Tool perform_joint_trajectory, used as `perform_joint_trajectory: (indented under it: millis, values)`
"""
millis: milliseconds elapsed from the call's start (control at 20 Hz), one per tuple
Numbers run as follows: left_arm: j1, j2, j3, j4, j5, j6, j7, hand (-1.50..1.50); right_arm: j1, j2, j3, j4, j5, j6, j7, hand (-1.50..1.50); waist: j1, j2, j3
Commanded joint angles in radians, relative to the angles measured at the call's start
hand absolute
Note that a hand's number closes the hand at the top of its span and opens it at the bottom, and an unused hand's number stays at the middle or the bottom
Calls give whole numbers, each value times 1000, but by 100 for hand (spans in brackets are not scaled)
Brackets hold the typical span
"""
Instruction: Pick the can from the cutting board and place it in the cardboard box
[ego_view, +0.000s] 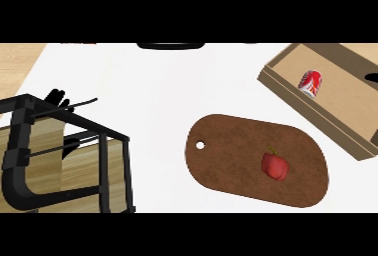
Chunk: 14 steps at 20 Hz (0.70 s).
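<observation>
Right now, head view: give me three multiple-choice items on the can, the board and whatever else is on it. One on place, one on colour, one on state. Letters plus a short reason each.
1. Where is the can?
A. On the cutting board
B. Inside the cardboard box
C. On the white counter

2. What colour is the pepper on the cutting board?
A. Green
B. Yellow
C. Red

3. How does the can rest?
A. Lying on its side
B. Standing upright on the board
C. Held in a hand

Answers:
1. B: the can sits between the walls of the cardboard box at the upper right.
2. C: the pepper is red, with a small stem at its top.
3. A: its red and white side faces up, on the box floor, and no hand is round it.
</observation>
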Motion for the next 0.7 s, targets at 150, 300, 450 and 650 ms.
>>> perform_joint_trajectory:
  millis: [150,300,450,650]
  values:
    - [-17,-2,37,111,6,-6,-29,0,55,-152,-74,79,-95,158,-96,-150,-1,9,-9]
    - [23,-35,11,84,-16,3,-53,0,85,-188,-54,104,-85,201,-121,-150,5,7,-9]
    - [-12,-19,13,18,6,13,27,0,67,-257,-71,149,-99,249,-142,-150,20,11,-7]
    - [36,-2,40,54,10,-27,-28,0,91,-243,-42,159,-82,230,-173,-150,19,10,-8]
